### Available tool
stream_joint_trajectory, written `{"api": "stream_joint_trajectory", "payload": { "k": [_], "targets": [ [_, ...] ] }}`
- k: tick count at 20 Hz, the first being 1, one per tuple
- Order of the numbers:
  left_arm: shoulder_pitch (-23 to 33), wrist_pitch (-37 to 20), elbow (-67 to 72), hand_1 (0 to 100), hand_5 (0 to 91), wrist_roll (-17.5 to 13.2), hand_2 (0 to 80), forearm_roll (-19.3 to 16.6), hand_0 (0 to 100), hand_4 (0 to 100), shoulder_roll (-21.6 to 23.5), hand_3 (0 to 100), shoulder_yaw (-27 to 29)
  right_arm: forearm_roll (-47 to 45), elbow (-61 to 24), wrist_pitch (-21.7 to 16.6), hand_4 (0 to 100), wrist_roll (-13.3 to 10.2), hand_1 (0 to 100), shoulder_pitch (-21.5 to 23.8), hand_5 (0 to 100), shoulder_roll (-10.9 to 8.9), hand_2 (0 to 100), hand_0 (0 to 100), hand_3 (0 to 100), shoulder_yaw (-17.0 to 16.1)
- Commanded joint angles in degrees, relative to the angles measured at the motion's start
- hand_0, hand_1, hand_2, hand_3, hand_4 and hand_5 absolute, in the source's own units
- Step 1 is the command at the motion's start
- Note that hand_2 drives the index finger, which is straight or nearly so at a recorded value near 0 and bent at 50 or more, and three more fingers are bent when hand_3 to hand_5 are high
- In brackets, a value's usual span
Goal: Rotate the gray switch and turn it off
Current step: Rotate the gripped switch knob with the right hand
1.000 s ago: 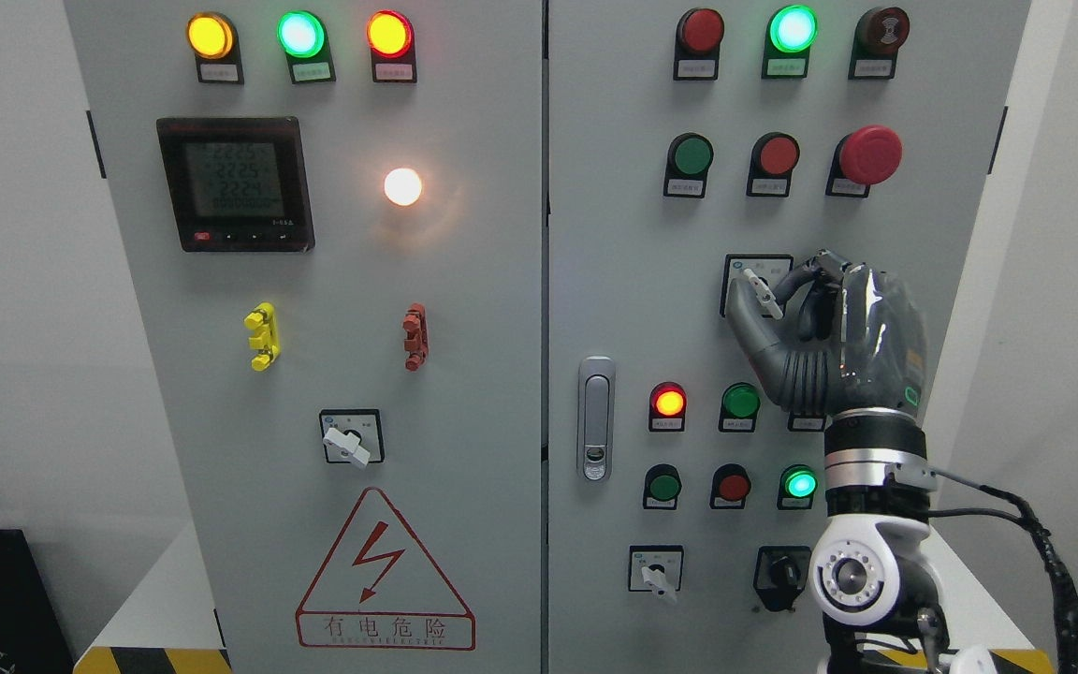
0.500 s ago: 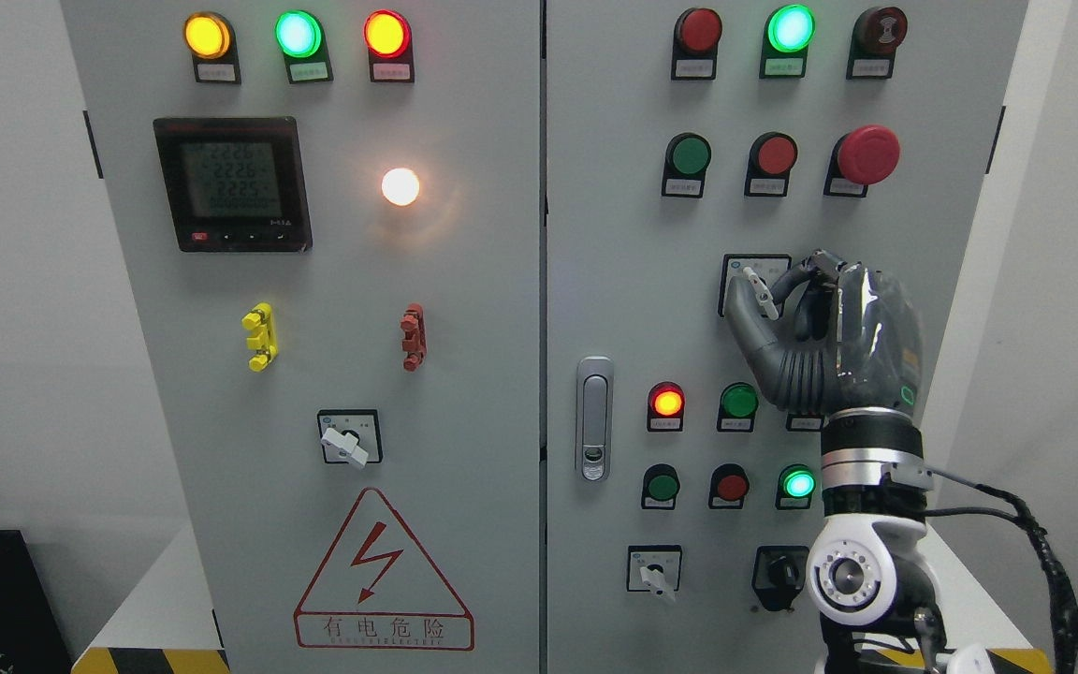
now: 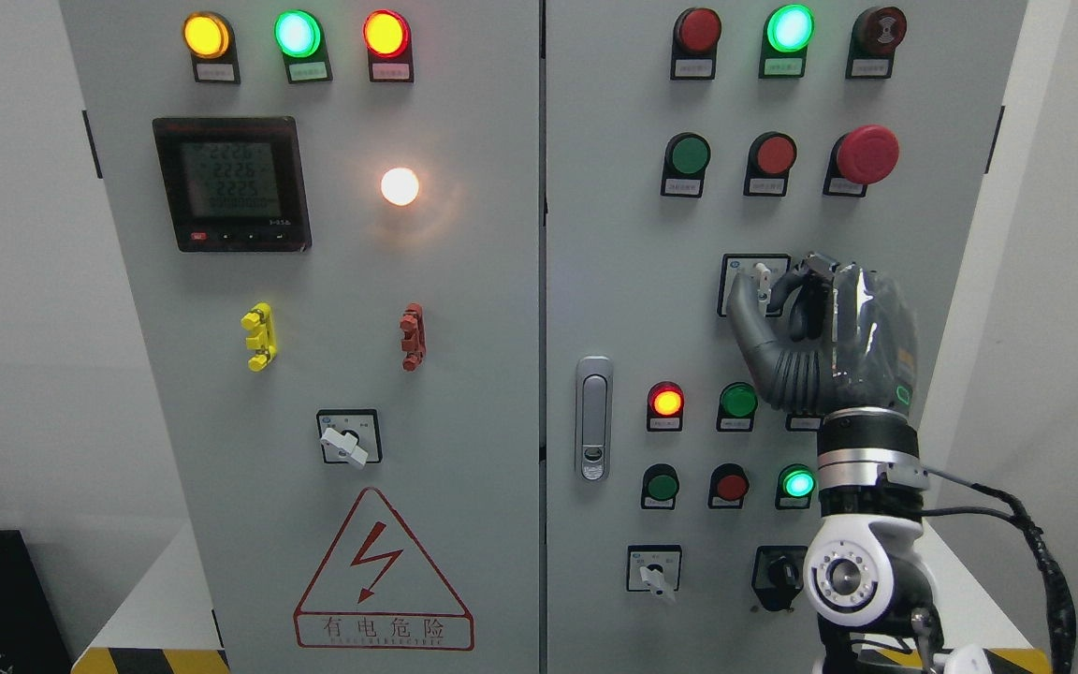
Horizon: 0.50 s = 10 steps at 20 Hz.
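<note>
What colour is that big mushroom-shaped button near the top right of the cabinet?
Red. The mushroom button shows clearly in the head view.

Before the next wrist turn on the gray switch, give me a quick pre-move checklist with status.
1. Right hand on target: thumb and fingers closed on the small gray rotary switch handle on the right door. Ok.
2. Handle position: stands about upright between the fingers; whether that is the off position, cannot tell, the plate labels are too small.
3. Grip firmness: contact is partly hidden by the fingers. Cannot tell.
4. Clearance: the hand is below the big red mushroom button and not touching it. Ok.
5. Palm covers the panel beside the round green button; contact there, cannot tell.
6. Left hand: not in view.
</note>
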Motion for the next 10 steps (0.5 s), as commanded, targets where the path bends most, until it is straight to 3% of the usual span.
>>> {"api": "stream_joint_trajectory", "payload": {
  "k": [1, 10],
  "targets": [
    [-0.5, 0.0, -1.4, 39, 0.0, 0.0, 0.0, 1.1, 12, 0, 0.1, 0, 0.4, 0.0, 0.0, 0.0, 100, -0.3, 42, 0.0, 100, -0.01, 75, 51, 100, 0.0],
    [-0.5, 0.0, -1.4, 39, 0.0, 0.0, 0.0, 1.1, 12, 0, 0.0, 0, 0.4, -0.1, -0.1, 0.0, 100, -0.3, 38, 0.0, 100, -0.01, 76, 52, 100, 0.0]
  ]
}}
